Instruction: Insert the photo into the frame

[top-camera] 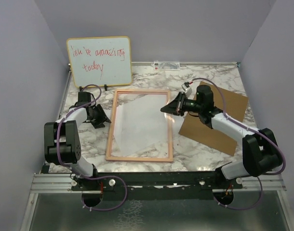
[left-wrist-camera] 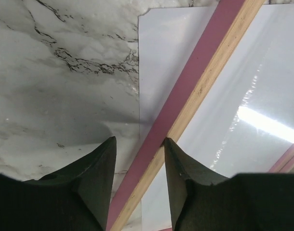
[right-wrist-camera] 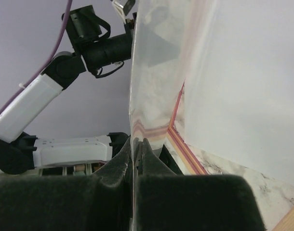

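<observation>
Left gripper [left-wrist-camera: 140, 142] hangs open at the frame [top-camera: 140, 158] rail; right gripper [right-wrist-camera: 137, 142] pinches the upraised clear pane [right-wrist-camera: 154, 72]. Photo [left-wrist-camera: 156, 62] lies white-side-up, poking under the rail; I'd next square it inside.

Lab booth: plain walls [top-camera: 21, 72], arms [top-camera: 65, 139] on rail [top-camera: 156, 181].
</observation>
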Tool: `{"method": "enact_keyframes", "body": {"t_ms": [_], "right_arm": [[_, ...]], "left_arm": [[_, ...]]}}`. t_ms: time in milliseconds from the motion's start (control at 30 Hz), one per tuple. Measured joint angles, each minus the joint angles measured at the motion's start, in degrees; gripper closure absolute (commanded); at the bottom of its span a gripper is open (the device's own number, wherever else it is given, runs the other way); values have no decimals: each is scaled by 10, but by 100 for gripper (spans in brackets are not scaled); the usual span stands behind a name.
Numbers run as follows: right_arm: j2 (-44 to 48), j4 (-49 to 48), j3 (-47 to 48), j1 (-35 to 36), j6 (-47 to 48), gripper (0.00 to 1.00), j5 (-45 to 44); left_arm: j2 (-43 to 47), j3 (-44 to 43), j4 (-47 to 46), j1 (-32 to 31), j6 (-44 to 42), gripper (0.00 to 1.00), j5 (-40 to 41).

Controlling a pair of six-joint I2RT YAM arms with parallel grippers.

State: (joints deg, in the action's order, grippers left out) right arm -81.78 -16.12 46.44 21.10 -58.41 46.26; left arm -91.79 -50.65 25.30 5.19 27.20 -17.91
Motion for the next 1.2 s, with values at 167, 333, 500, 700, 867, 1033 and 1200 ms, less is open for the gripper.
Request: {"method": "enact_keyframes", "body": {"t_ms": [167,333,500,700,867,1033,1200], "right_arm": [[-31,-18,-3,36,-1,99,-21],[-37,-42,-15,57,-2,99,-34],[-44,-51,-15,65,1,99,-53],[-45,-52,-15,70,12,99,-77],[-45,-52,-15,73,20,99,-88],[-45,-57,-15,76,26,99,-93],[-46,-64,-14,81,35,99,-94]], "left_arm": [[17,21,-24,0,2,76,-8],[17,26,-40,0,3,85,-33],[17,28,-45,0,3,87,-42],[17,28,-47,0,3,87,-44],[15,28,-48,1,3,88,-48],[12,27,-50,1,3,88,-52],[10,27,-51,3,3,89,-57]]}}
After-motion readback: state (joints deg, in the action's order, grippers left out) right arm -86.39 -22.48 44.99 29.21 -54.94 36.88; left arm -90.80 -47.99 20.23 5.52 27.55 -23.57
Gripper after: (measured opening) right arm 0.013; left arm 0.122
